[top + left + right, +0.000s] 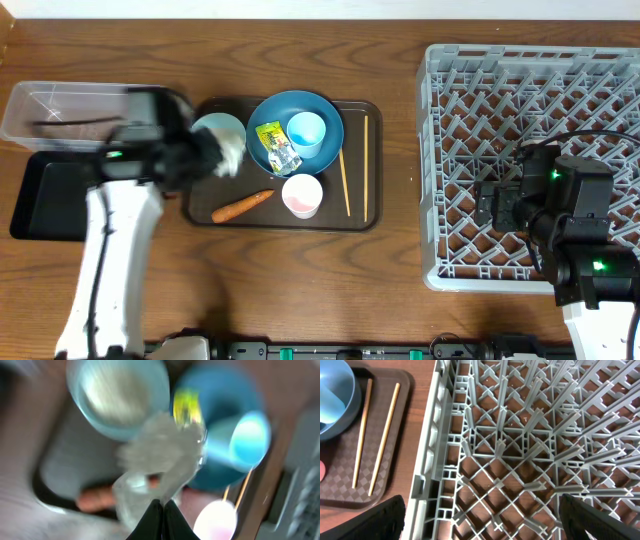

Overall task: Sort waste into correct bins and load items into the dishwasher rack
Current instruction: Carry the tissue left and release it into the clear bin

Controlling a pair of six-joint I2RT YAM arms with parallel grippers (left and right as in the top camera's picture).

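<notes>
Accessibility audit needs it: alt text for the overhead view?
Left gripper, shut on a crumpled white tissue, hovers over a brown tray holding bowls, cups, a carrot and chopsticks. Right gripper hangs open above the grey dishwasher rack.

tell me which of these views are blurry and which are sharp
left wrist view: heavy motion blur, the tissue at the shut left tool is smeared; overhead view: only the left arm is smeared, the rest is crisp; right wrist view: sharp, rack grid and chopsticks clear
</notes>
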